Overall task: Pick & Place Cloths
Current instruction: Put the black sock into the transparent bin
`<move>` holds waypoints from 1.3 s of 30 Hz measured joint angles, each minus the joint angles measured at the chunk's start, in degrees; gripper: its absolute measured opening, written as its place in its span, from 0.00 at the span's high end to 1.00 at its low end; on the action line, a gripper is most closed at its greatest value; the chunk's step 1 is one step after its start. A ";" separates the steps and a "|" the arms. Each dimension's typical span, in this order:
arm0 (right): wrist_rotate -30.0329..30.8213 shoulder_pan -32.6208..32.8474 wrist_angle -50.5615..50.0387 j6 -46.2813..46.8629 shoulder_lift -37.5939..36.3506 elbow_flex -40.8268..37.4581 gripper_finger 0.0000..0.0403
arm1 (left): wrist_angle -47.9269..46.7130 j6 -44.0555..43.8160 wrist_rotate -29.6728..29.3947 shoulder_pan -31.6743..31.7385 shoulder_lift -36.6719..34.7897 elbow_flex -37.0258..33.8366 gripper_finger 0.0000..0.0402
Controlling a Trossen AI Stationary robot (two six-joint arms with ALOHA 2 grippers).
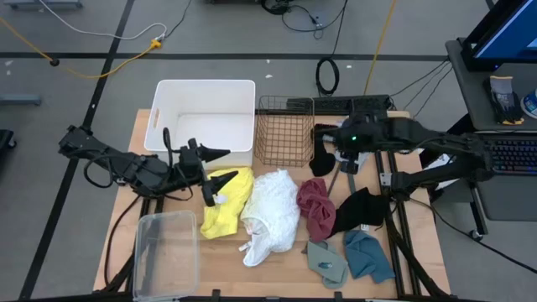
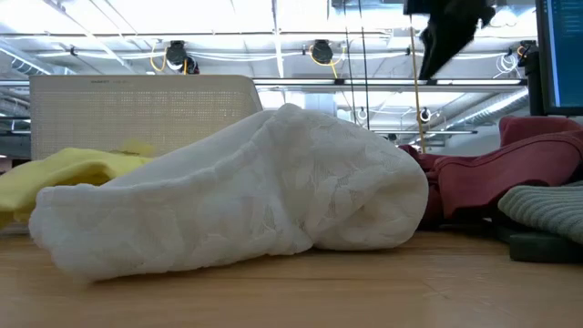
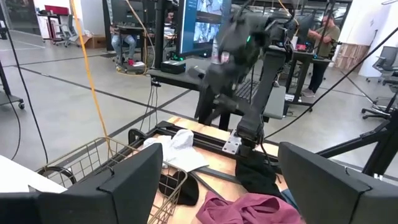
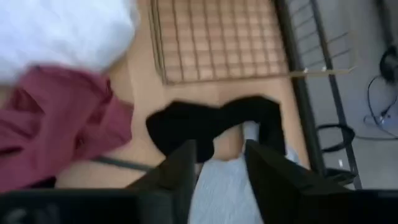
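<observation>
The cloths lay spread over the middle and right of the bench: a yellow cloth (image 1: 225, 210), a white cloth (image 1: 270, 214) touching it, then a maroon cloth (image 1: 315, 208) and a black cloth (image 1: 361, 210) in a row toward the right edge. A sage cloth (image 1: 327, 262) and a teal cloth (image 1: 367, 254) sat side by side at the near edge. A second black cloth (image 4: 211, 124) and a pale grey cloth (image 3: 177, 146) lay together near the far edge, just beside the wire basket (image 1: 285, 130).

The right claw (image 4: 219, 149) hung above that far pair, fingers partly spread and pinching nothing. The left claw (image 1: 220, 176) hovered at the yellow cloth's far side, near the white bin (image 1: 205, 92), its fingers spread wide. A clear container (image 1: 165, 252) stood at the near left corner.
</observation>
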 joint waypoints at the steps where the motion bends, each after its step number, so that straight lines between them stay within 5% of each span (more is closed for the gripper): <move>1: 0.04 -0.02 0.81 -0.72 0.24 -1.73 0.59 | 0.00 0.00 0.02 -0.22 0.00 0.00 0.19; 6: -0.07 -0.12 8.97 -4.32 0.33 -12.21 0.39 | -0.01 0.00 0.11 -1.05 0.00 0.00 0.19; 11: -4.25 -1.51 18.14 -5.33 0.33 -21.19 0.29 | -0.02 0.02 0.11 -1.70 0.00 0.00 0.19; 30: -13.45 -15.89 39.73 -1.56 3.63 -33.24 0.28 | -0.02 -0.31 0.07 -1.66 0.00 0.00 0.19; 39: -11.64 -17.99 45.05 -0.76 11.62 -33.33 0.28 | 0.00 -0.49 0.02 -1.66 0.00 0.00 0.19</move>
